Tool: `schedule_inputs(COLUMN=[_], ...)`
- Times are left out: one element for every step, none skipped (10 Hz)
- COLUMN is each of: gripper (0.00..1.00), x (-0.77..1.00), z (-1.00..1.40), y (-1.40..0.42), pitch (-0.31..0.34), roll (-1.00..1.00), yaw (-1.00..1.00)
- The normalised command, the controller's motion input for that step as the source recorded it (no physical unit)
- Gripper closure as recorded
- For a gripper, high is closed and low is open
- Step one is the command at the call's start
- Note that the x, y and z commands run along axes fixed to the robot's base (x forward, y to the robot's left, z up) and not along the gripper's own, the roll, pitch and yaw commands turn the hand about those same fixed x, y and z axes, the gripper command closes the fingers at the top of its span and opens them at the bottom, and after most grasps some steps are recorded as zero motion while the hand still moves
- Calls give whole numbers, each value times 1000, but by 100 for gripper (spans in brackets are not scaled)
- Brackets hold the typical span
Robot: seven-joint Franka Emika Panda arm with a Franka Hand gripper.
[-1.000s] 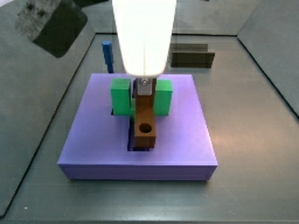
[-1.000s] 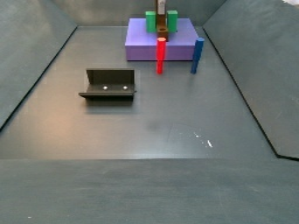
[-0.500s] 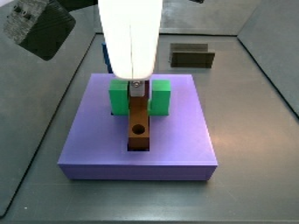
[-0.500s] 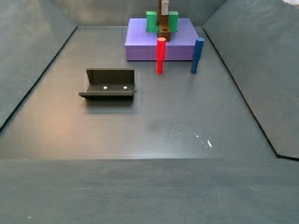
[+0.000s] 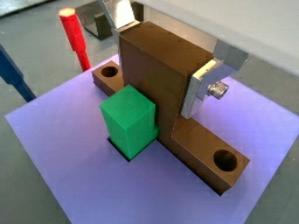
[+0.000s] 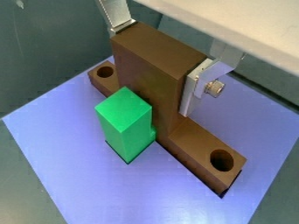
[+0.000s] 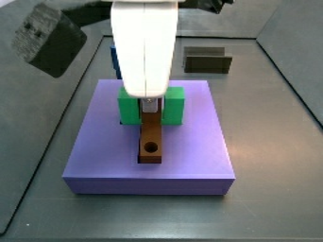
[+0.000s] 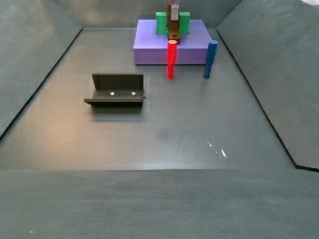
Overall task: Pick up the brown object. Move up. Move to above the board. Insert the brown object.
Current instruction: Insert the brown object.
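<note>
Step in hand, by judgement: insertion, near its end. The brown object lies lengthwise in the slot of the board, its long bar sunk level with or close to the lavender surface in both wrist views, with the upright crosspiece standing above it. In a side view the bar runs from the green block toward the near edge of the board, round hole showing.

Pincer: pinching the brown object across its upright crosspiece, one silver finger flat against one face, the opposite finger at the far face. It sits directly over the board, above the green block, which stands just beside the crosspiece.

To finish well, in my opinion: press straight down with no sideways drift until the bar seats fully; whether any gap remains under it cannot be told. Release only when seated, then lift vertically so the fingers clear the crosspiece without dragging it out of the slot.

Hazard noted: the red peg and the blue peg stand near the board's edge, apart from the pincer. The fixture rests on the worktop, well apart from the board.
</note>
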Motion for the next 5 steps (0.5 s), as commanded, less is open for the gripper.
schedule_inputs(gripper=[100,100,100,100,100], x=[0,0,0,23,0], z=[-409,-637,-597,-69,0], y=[0,0,0,0,0], pitch=[-66,-131,-120,0,0], roll=[0,-40,0,0,0], yaw=[-11,-26,-60,0,0])
